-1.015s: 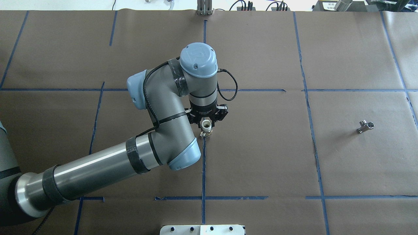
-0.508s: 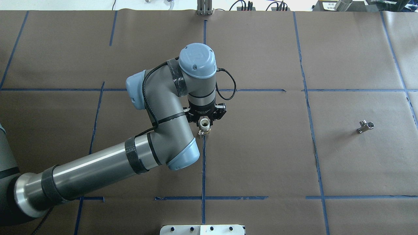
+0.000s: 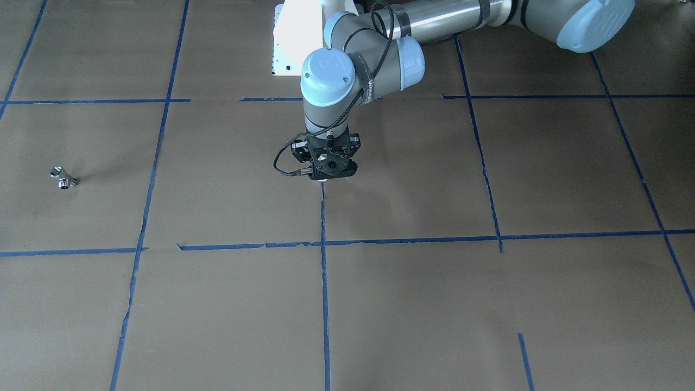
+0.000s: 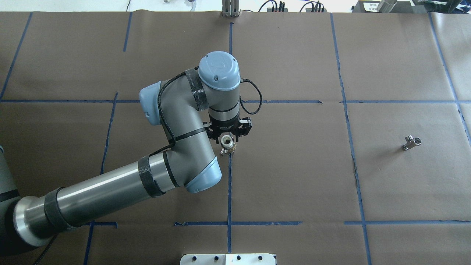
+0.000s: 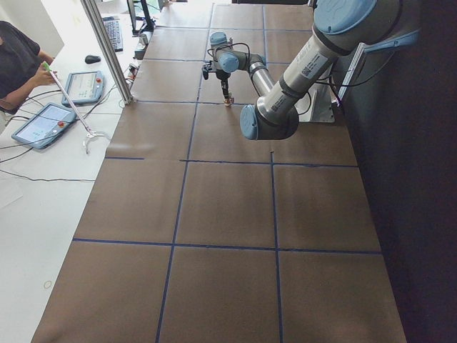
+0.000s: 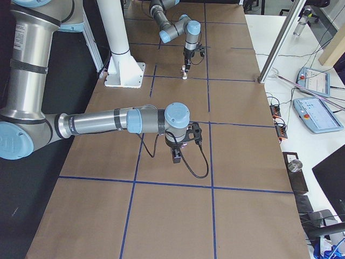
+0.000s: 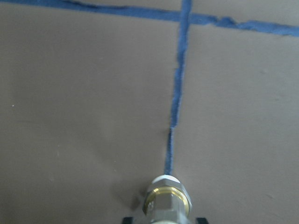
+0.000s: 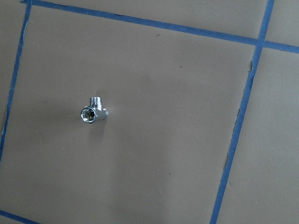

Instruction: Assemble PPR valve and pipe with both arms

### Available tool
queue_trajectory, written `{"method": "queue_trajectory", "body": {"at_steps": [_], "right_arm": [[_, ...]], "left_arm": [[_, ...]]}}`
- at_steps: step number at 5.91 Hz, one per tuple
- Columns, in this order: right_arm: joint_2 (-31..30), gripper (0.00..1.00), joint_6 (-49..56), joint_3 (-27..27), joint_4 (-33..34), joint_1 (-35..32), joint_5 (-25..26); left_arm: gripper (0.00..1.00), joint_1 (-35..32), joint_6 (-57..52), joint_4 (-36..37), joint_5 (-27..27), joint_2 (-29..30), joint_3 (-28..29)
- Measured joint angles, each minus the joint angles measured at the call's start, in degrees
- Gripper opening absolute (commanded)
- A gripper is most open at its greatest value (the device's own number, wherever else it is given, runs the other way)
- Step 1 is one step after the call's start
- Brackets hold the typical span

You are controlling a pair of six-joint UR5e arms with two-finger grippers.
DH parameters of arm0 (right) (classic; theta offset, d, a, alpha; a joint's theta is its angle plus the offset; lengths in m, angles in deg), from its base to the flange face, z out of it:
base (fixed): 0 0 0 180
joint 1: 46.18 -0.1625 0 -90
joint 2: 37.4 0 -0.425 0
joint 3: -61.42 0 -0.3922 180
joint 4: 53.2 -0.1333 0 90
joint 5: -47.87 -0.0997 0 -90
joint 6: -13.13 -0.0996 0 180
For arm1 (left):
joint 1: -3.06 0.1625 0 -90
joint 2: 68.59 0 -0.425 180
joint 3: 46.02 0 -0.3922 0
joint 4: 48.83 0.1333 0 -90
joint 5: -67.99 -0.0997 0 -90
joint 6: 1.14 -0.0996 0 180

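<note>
My left gripper is opening around a white-and-brass pipe fitting that stands upright near the table's middle, over a blue tape line. The fitting fills the bottom edge of the left wrist view, standing on the paper. A chrome valve lies alone at the right, also seen from the front and from above in the right wrist view. My right gripper shows only in the exterior right view, pointing down. I cannot tell whether it is open or shut.
Brown paper with a blue tape grid covers the table. The white pedestal base sits at the near edge. An aluminium post stands at the far edge. An operator and tablets are beside the table.
My left arm has shifted a little to the left in the overhead view, carrying the fitting with it. The chrome valve has not moved.
</note>
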Motion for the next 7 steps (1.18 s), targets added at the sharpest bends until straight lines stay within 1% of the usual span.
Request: {"method": "queue_trajectory", "body": {"at_steps": [2,3,5,6,7], "right_arm": [[-0.1,1.0,-0.8,-0.5,0.3,0.0,-0.1],[-0.1,1.0,-2.0,-0.8,0.1,0.1,-0.1],[0.1,1.0,-5.1,-0.7,-1.2,2.7,0.3],[0.4,1.0,-11.3,-0.5,-5.8,6.4,0.9],[0.6,1.0,-23.2,-0.6,-14.7,12.8,4.1]], "left_arm": [[1.0,-0.1,0.3,0.0,0.1,-0.2,-1.3],[1.0,-0.2,0.4,0.1,0.1,-0.9,-3.2],[1.0,-0.5,0.5,0.1,0.1,-6.1,-13.0],[1.0,-0.9,0.5,0.1,0.1,-9.2,-18.0],[1.0,-1.3,0.5,0.2,0.1,-12.9,-23.1]]}}
